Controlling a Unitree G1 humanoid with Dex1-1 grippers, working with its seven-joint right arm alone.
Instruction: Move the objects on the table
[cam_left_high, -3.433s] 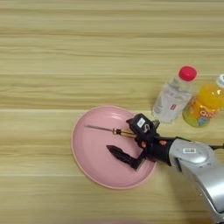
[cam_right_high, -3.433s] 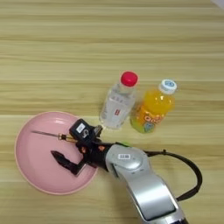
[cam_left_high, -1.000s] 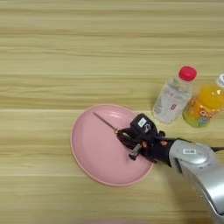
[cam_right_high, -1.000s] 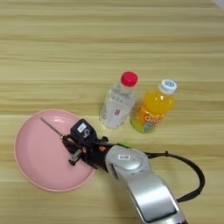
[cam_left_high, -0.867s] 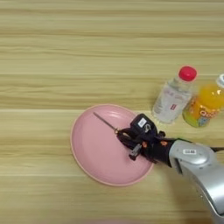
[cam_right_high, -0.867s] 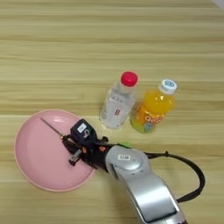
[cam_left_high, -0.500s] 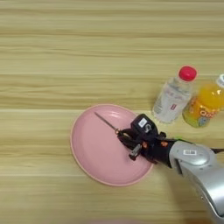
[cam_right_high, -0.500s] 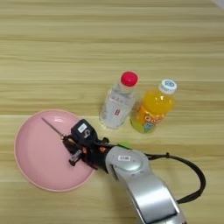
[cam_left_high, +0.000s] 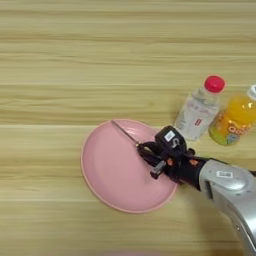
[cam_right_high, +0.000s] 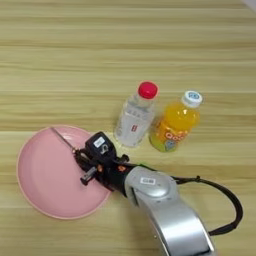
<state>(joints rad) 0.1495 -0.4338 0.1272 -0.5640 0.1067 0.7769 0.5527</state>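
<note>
My right gripper (cam_left_high: 152, 159) sits over the pink plate (cam_left_high: 107, 175), its black fingers clamped on the screwdriver (cam_left_high: 125, 134); the thin shaft slants up-left over the plate's upper rim. Just right of the plate on the table (cam_left_high: 75, 65) stand a clear red-capped bottle (cam_right_high: 134, 116) and an orange juice bottle (cam_right_high: 175, 124), side by side. I cannot see the handle, hidden in the grip.

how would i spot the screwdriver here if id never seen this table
Find the round pink plate on the wooden table. A thin metal shaft, the screwdriver, slants across the plate's upper part, its lower end under the black tool. It is the only slim metal thing; the neighbours are two plastic bottles.
</note>
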